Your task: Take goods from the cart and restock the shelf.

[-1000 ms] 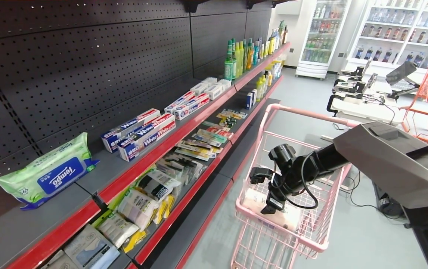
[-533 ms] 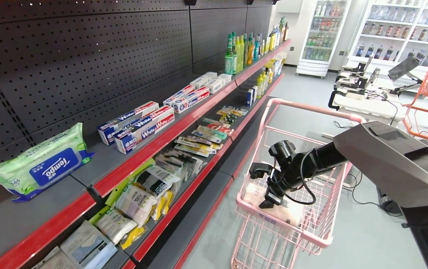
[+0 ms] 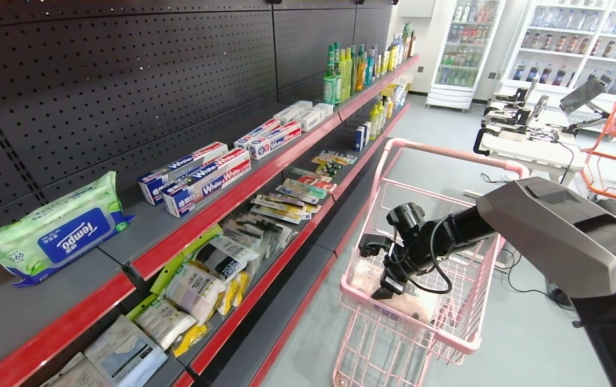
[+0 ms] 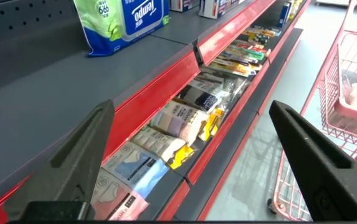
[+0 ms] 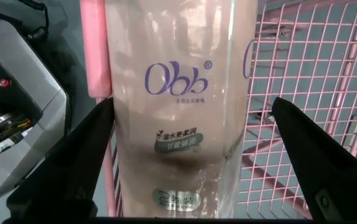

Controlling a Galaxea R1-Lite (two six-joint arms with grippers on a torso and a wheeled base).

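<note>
Beige plastic-wrapped pack [image 5: 178,112] lying in pink wire cart [image 3: 448,154], beside red-edged shelf [image 3: 141,239]

- The pink pack [image 3: 418,310] in the cart [image 3: 450,344] is partly hidden by the right gripper [image 3: 386,290] and the cart's wire wall; the right wrist view cuts off its 2 ends.
- The cart's lower frame runs off the head view's bottom edge.
- The near bags [image 3: 125,352] are cut by that edge.
- The wipes [image 4: 125,18] lose their top at the left wrist view's edge.
- The far bottles [image 3: 348,72] are too small to tell apart.
</note>
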